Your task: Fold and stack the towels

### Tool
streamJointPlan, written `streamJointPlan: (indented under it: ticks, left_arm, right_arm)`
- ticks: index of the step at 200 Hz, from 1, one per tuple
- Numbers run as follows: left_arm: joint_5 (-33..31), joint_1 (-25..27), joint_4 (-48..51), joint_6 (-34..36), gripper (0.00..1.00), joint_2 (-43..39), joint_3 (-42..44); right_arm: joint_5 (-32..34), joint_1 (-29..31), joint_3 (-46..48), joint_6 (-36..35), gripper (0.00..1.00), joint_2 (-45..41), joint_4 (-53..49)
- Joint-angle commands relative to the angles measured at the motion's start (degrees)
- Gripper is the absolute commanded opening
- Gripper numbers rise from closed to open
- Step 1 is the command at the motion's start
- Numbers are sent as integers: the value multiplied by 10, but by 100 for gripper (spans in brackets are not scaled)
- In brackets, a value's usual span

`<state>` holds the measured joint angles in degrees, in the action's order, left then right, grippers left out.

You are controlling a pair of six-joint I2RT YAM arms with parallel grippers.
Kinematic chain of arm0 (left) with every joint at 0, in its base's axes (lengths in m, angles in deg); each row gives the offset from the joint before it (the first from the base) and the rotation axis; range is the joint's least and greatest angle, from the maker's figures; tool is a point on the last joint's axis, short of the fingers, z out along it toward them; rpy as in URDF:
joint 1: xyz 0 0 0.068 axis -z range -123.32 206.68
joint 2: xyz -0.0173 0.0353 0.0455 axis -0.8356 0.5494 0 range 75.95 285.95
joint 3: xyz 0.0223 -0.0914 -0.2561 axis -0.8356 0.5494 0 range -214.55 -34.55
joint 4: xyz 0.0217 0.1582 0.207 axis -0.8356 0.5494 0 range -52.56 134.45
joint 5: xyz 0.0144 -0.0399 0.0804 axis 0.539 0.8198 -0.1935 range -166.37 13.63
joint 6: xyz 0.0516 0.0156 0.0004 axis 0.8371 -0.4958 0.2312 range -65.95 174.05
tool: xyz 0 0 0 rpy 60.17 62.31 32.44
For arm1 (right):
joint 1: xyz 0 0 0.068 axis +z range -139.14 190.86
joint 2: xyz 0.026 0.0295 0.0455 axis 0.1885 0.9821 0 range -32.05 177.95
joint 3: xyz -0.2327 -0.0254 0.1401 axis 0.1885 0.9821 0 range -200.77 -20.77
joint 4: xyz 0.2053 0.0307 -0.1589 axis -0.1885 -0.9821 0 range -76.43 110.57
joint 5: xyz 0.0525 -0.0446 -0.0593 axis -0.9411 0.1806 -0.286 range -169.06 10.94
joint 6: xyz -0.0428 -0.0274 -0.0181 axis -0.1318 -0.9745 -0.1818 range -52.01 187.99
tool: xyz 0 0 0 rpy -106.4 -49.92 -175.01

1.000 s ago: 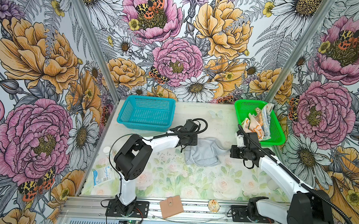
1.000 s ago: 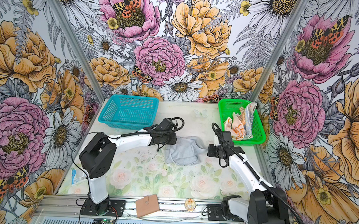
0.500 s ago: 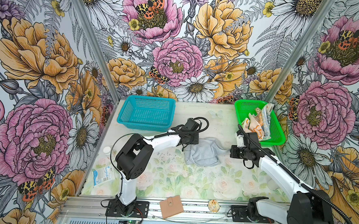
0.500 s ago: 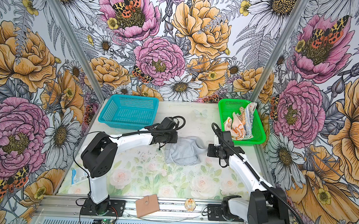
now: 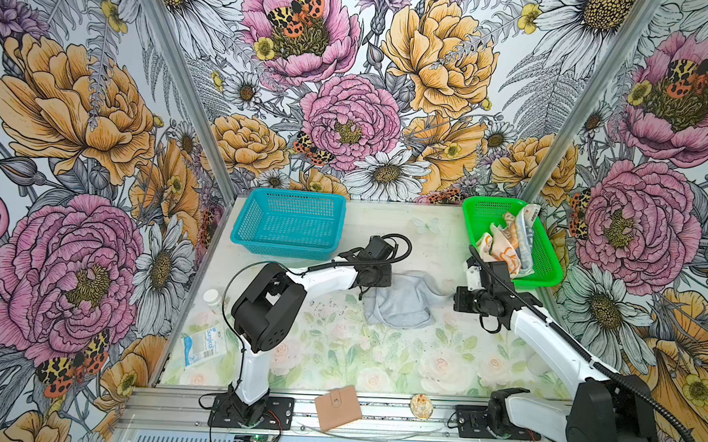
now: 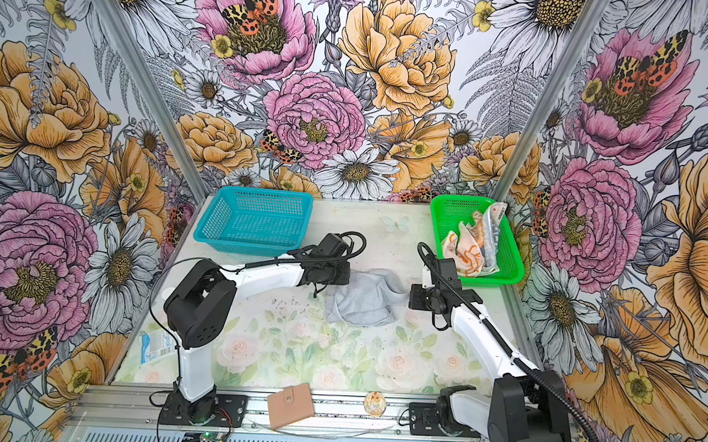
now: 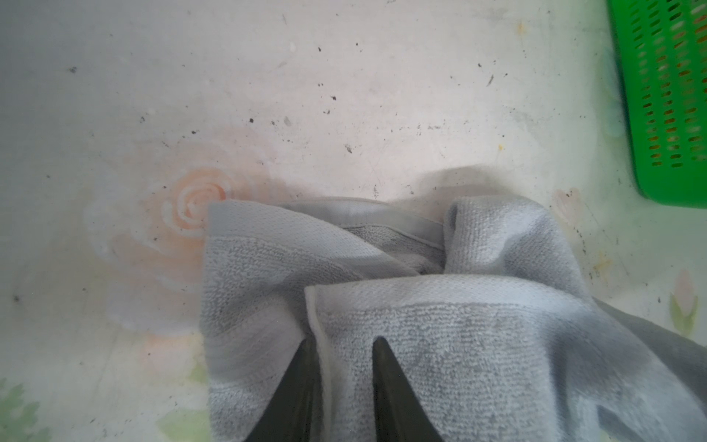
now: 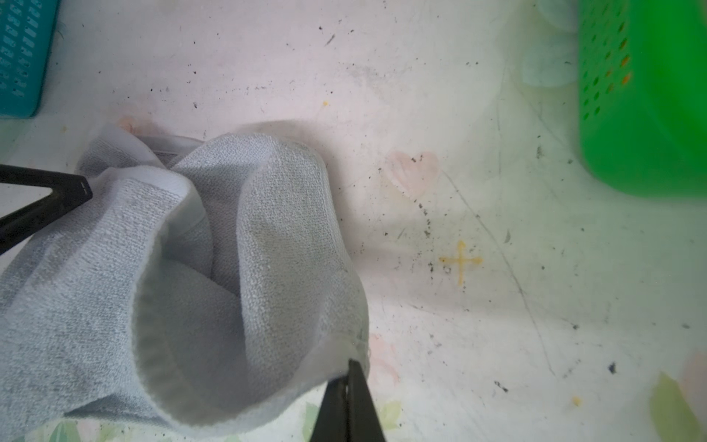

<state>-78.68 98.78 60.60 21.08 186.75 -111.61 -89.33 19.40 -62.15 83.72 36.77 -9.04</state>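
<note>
Narrowed slightly since a second ago: left gripper [image 7: 341, 342], part-open astride grey towel [image 7: 478, 325] hem, hold unclear. Right gripper [image 8: 350, 367] pinched tight on its right corner.

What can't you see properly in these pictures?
- Left gripper: fingers straddle the hem of the light grey terry towel, left wrist view; pinching unclear.
- In both top views, its own wrist hides that grip.
- Lettering on the beige, orange and blue cloth in the green plastic basket: too small, top views.
</note>
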Motion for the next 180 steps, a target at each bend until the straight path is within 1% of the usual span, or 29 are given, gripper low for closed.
streamJointPlan:
  ticks: [1, 26, 49, 125, 156, 170, 180]
  left_arm:
    - [15, -3, 4, -7, 28, 7, -8]
    - [15, 1, 5, -9, 27, 8, -2]
    - [21, 2, 5, -11, 23, 8, -1]
    - [4, 9, 15, -19, 24, 2, 15]
    - [9, 10, 15, -19, 18, -3, 15]
    - [12, 12, 16, -19, 10, -3, 11]
    - [14, 13, 16, -19, 7, -3, 10]
  right_arm:
    - [-5, -2, 4, -6, 0, -1, 14]
    - [-5, -2, 5, -6, 0, -3, 15]
    - [-5, -3, 4, -6, 0, -1, 15]
    - [-7, -2, 6, -6, 0, -5, 15]
    - [-7, -2, 6, -7, 0, -4, 15]
    - [-7, -2, 6, -6, 0, -5, 15]
    - [-7, -2, 7, -6, 0, -5, 15]
